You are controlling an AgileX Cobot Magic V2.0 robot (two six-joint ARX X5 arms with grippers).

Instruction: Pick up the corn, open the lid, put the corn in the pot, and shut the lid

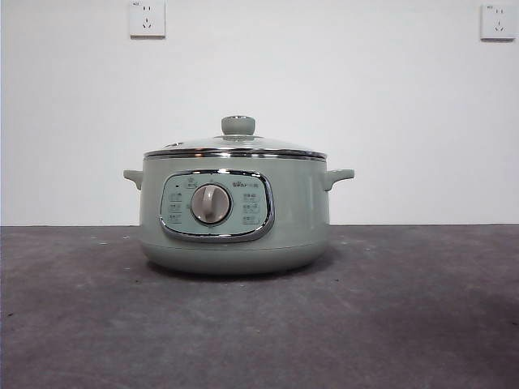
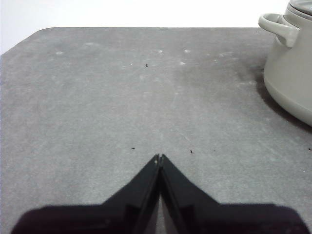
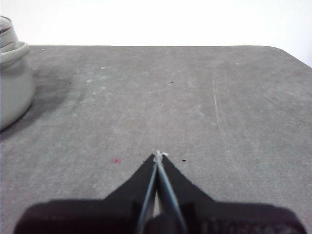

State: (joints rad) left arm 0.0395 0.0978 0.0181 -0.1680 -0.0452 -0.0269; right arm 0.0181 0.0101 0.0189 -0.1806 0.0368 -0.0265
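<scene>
The pot [image 1: 235,215] sits centre frame on the surface [image 1: 405,324], the lid [image 1: 236,144] seated. Left gripper [image 2: 159,157] and right gripper [image 3: 159,155] — jaws pressed together, holding nothing.

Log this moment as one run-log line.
pot: on table | lid: on pot, closed | corn: not visible | left gripper: shut, empty | right gripper: shut, empty

— What do we see around the edges?
— A dark grey surface [image 1: 422,324], scuffed and speckled — we make out pale scratches. Behind it a white wall [image 1: 389,105] carries two white sockets [image 1: 147,19], high up, well apart.
</scene>
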